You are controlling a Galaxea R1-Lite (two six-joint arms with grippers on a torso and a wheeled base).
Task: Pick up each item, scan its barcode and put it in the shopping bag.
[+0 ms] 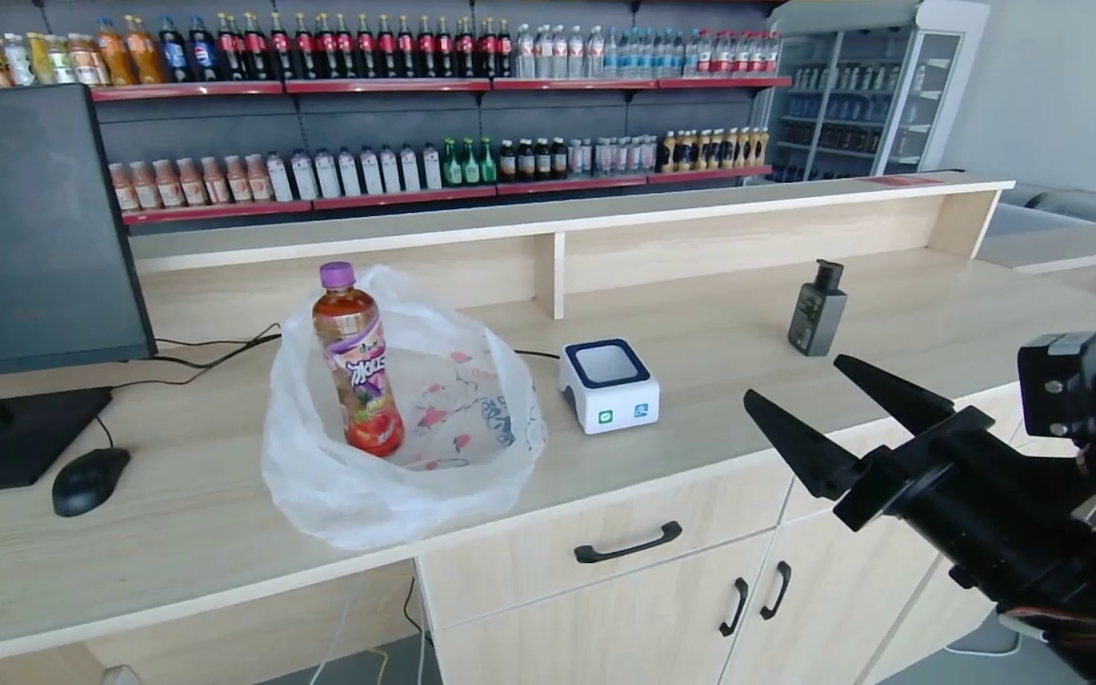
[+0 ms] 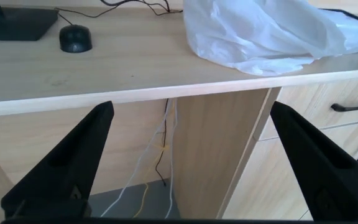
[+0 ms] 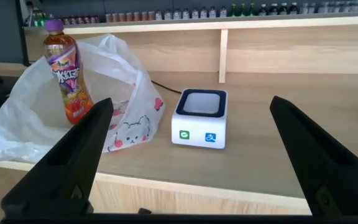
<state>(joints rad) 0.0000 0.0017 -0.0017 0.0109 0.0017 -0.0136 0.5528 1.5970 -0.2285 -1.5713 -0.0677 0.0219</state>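
A tea bottle (image 1: 356,357) with a purple cap stands upright inside the white plastic shopping bag (image 1: 396,419) on the counter; the right wrist view shows the same bottle (image 3: 65,70) and bag (image 3: 126,106). The white barcode scanner (image 1: 608,384) sits right of the bag, also the scanner (image 3: 200,118) ahead of my right gripper. A dark pump bottle (image 1: 817,309) stands farther right on the counter. My right gripper (image 1: 814,400) hangs open and empty off the counter's front edge, below the pump bottle. My left gripper (image 2: 191,155) is open and empty, above the counter edge in front of the bag (image 2: 266,31).
A monitor (image 1: 29,247) and a black mouse (image 1: 89,479) occupy the counter's left end, with cables running behind the bag. A raised wooden ledge (image 1: 567,228) backs the counter. Drawers and cupboard doors (image 1: 634,571) lie under the front edge.
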